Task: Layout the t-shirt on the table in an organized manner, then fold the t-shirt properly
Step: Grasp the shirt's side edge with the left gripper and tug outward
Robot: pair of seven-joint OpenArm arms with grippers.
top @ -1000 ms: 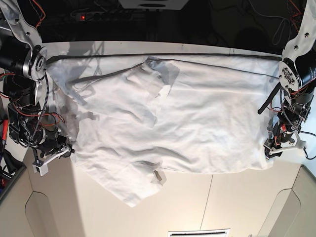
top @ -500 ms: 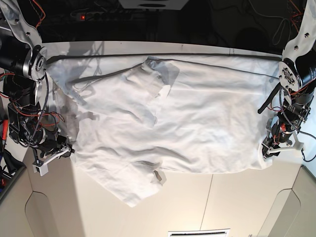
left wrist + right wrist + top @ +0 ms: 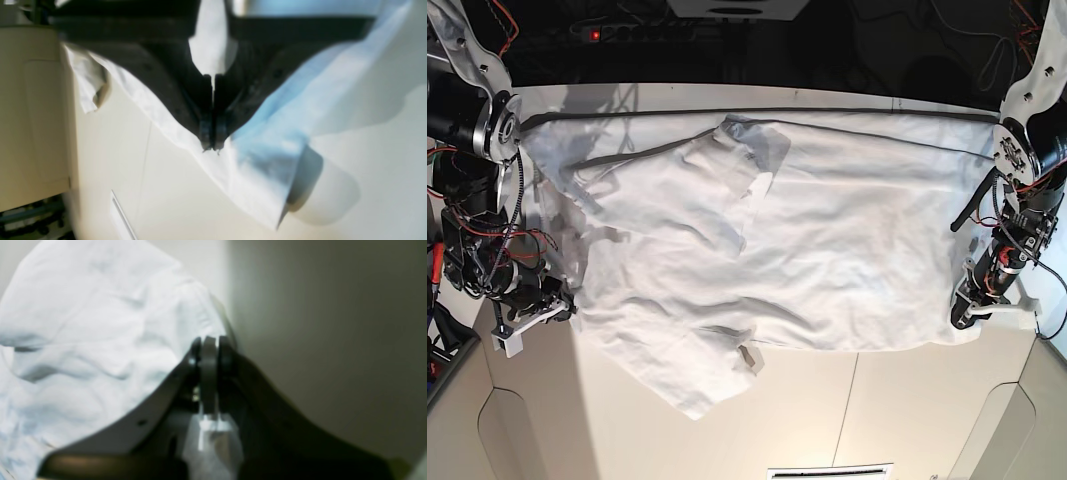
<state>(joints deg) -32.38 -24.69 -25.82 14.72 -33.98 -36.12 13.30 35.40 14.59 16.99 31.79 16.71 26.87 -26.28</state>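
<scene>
White desk (image 3: pixel 907 400) carries the t-shirt (image 3: pixel 827 250), spread but rumpled. Left hand (image 3: pixel 212 146) and right hand (image 3: pixel 209 346) each pinch opposite edges, probably to pull it flat.

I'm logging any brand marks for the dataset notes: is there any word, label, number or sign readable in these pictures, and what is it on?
None: no readable text in any view.
The plain white cotton t-shirt shows no print or legible tag.
The matte white table shows no markings.
</scene>
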